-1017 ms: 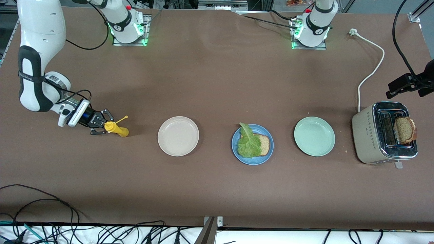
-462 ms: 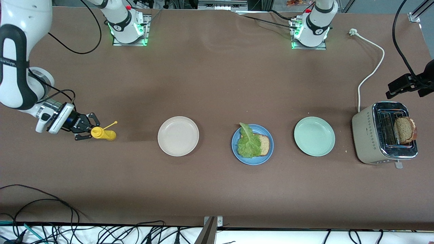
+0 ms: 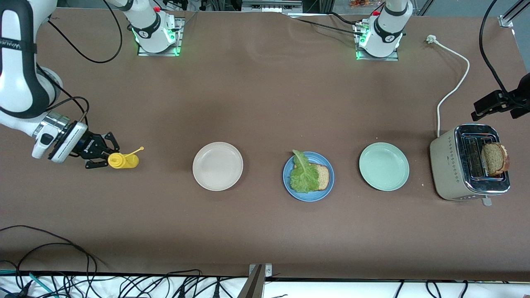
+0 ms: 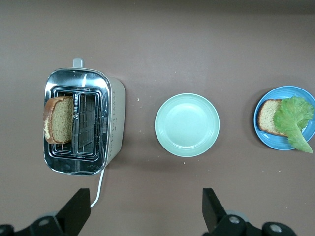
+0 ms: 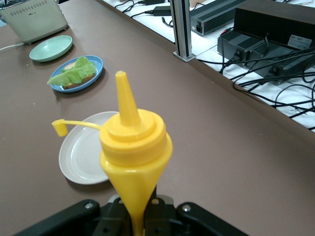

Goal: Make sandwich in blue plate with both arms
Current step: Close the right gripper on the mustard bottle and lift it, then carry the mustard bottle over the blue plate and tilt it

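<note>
From the front camera, the blue plate (image 3: 308,176) sits on the brown table (image 3: 265,103) between a cream-white plate (image 3: 218,166) and a pale mint-green plate (image 3: 384,166). On the blue plate lies one brown bread slice (image 3: 322,176) with a ruffled green lettuce leaf (image 3: 303,174) laid across it, the leaf's stem reaching over the plate's rim. Toward the left arm's end of the table from the blue plate stands a chrome-topped toaster (image 3: 470,163), with a second bread slice (image 3: 495,158) upright in one of its slots and a white power cord (image 3: 452,85) running from it across the table. Toward the right arm's end from the blue plate, the right gripper (image 3: 103,154) is clenched on a yellow squeeze bottle (image 3: 123,160), which is held tipped sideways above the table with its cap dangling on a thin strap.

In the left wrist view, the left gripper (image 4: 146,212) hangs high over the table, its fingers (image 4: 75,212) spread wide and holding nothing. Below it show the toaster (image 4: 84,129) with its bread slice (image 4: 58,120), the mint-green plate (image 4: 187,125), and the blue plate (image 4: 283,142) with bread slice (image 4: 269,116) and lettuce leaf (image 4: 294,118).

In the right wrist view, the right gripper (image 5: 134,216) grasps the body of the yellow squeeze bottle (image 5: 135,147), nozzle uncapped. Past it lie the cream-white plate (image 5: 81,155), then the blue plate (image 5: 78,74) with its lettuce leaf (image 5: 74,72), the mint-green plate (image 5: 50,48) and the toaster (image 5: 34,19)
</note>
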Controlling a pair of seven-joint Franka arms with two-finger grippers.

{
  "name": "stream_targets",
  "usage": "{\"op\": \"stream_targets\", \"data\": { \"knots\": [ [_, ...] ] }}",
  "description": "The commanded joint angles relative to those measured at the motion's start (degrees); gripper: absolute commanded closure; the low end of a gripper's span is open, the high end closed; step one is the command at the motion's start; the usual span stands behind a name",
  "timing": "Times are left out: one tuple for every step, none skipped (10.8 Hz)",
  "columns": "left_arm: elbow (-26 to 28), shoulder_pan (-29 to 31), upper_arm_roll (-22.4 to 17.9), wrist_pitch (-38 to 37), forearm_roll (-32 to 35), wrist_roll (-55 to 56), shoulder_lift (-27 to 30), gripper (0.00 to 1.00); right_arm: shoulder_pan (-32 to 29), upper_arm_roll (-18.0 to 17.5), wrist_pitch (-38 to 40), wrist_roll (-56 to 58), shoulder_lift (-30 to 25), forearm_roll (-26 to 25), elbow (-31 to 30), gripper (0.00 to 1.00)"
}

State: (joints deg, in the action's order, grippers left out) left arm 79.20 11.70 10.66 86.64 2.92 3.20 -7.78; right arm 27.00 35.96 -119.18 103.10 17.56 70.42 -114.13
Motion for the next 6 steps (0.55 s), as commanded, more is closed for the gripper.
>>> {"op": "stream_targets", "data": {
  "knots": [
    [-1.2, 0.3, 0.1, -0.9, -0.7, -1.1, -0.4, 0.00, 6.3, -0.3, -6.8, -14.0, -5.9, -7.6, -1.0, 0.99],
    [-1.2, 0.3, 0.1, -0.9, -0.7, -1.1, -0.4, 0.00, 8.6, -0.3, -8.7, -19.8, -7.0, -10.5, -0.8, 0.99],
    [-1.2, 0.3, 0.1, -0.9, -0.7, -1.1, -0.5, 0.00, 10.7, -0.4, -10.0, -26.2, -7.7, -14.4, 0.1, 0.99],
    [-1.2, 0.3, 0.1, -0.9, -0.7, -1.1, -0.6, 0.00, 12.0, -0.7, -10.1, -31.2, -7.8, -17.5, 1.4, 0.99],
    [-1.2, 0.3, 0.1, -0.9, -0.7, -1.1, -0.6, 0.00, 13.2, -0.9, -10.2, -35.8, -7.8, -20.5, 2.6, 0.99],
    [-1.2, 0.3, 0.1, -0.9, -0.7, -1.1, -0.6, 0.00, 14.6, -1.1, -10.3, -41.2, -7.8, -25.2, 4.3, 0.99]
  ]
}}
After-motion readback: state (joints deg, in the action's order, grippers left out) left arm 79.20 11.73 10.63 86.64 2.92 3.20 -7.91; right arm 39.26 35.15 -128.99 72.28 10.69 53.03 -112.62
